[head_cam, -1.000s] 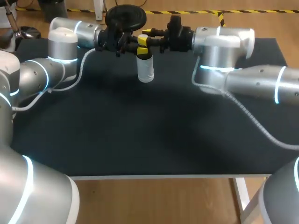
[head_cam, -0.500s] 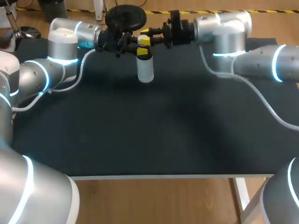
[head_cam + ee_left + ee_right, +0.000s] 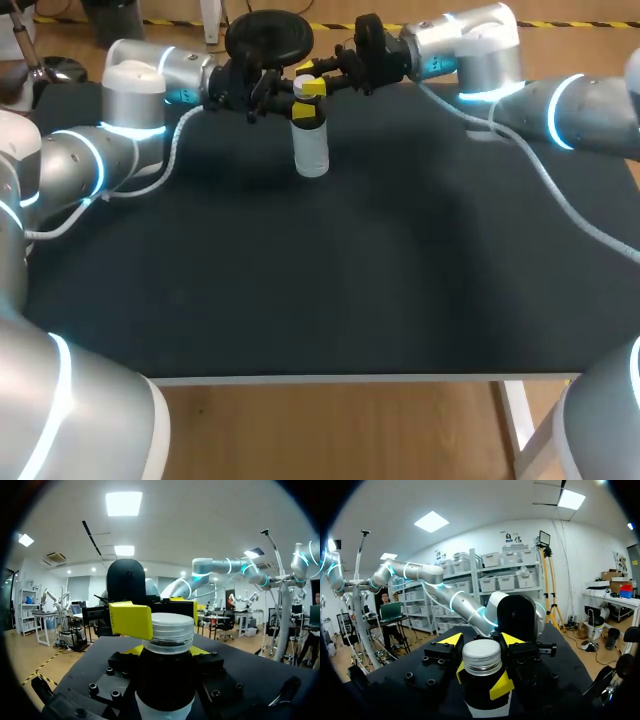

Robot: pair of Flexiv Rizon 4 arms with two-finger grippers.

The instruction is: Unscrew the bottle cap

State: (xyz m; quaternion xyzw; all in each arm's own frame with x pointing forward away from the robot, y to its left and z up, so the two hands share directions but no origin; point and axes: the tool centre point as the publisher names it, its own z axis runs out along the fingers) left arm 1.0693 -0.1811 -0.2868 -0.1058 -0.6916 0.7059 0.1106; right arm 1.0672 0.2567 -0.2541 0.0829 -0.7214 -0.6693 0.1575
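My bottle stands straight up at the far middle of the black table. It is pale, with a black band near the top and a ridged silvery cap. My left gripper squeezes the black band. My right gripper pinches the cap from both sides.

A white bottle stood upright near the far edge of the black table. The left arm extended from the left side, and its gripper clasped the bottle just under the top, one yellow tip showing there. The right arm extended from the far right corner, its gripper closed on the bottle's top, directly above the left gripper and very close to it
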